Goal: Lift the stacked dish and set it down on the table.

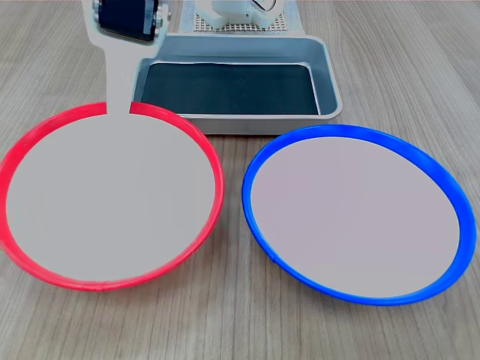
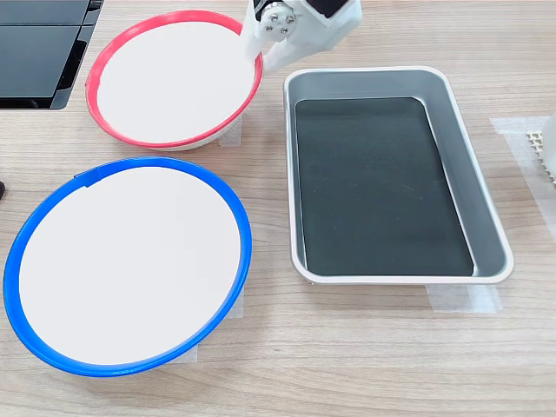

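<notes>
White plastic gripper [image 1: 120,90] in the first exterior view reaches down from the top edge; one flat pale finger [image 1: 118,75] crosses the far rim of the large round shallow plate with a bright red rim and pale grey-white flat centre [image 1: 90,202], breaking the red line there. Whether it clamps the rim cannot be told; the opposing finger is hidden. Red-rimmed plate lies on the light grey-brown wood-grain tabletop [image 1: 225,322], at the first exterior view's left. Just beside it, apart, sits a same-sized blue-rimmed plate [image 1: 360,217]. Behind both stands a grey rectangular metal tray with rounded corners and a dark flat liner [image 1: 327,82], close to the gripper's side. Second exterior view: gripper [image 2: 261,54] sits at the red-rimmed plate's [image 2: 165,82] edge nearest the tray [image 2: 486,217], its body overlapping the rim; jaw opening still indeterminate. Blue-rimmed plate [image 2: 122,261] lies nearer the camera, rims close but separate. Pale tape strips [image 2: 460,297] mark the tabletop [image 2: 347,365] by the tray's corner.
</notes>
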Controlling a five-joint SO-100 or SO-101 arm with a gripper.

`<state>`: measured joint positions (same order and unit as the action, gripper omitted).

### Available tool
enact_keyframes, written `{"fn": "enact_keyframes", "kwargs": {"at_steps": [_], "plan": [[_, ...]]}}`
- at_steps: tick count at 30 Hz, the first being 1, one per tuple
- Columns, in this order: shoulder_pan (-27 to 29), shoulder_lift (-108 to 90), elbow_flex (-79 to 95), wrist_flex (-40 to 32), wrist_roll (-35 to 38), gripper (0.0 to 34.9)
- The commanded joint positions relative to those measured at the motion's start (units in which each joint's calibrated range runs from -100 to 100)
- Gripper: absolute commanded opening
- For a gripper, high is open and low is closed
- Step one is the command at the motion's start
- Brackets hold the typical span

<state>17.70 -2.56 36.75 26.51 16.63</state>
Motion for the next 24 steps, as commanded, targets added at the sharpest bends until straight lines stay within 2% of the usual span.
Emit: {"fn": "enact_keyframes", "kwargs": {"at_steps": [1, 5, 24], "plan": [[0.3, 0.3, 0.6, -3.1, 0.1, 0.0], [0.1, 1.5, 1.0, -5.7, -0.3, 0.0], [-2.1, 2.7, 3.3, -8.1, -1.4, 0.4]]}}
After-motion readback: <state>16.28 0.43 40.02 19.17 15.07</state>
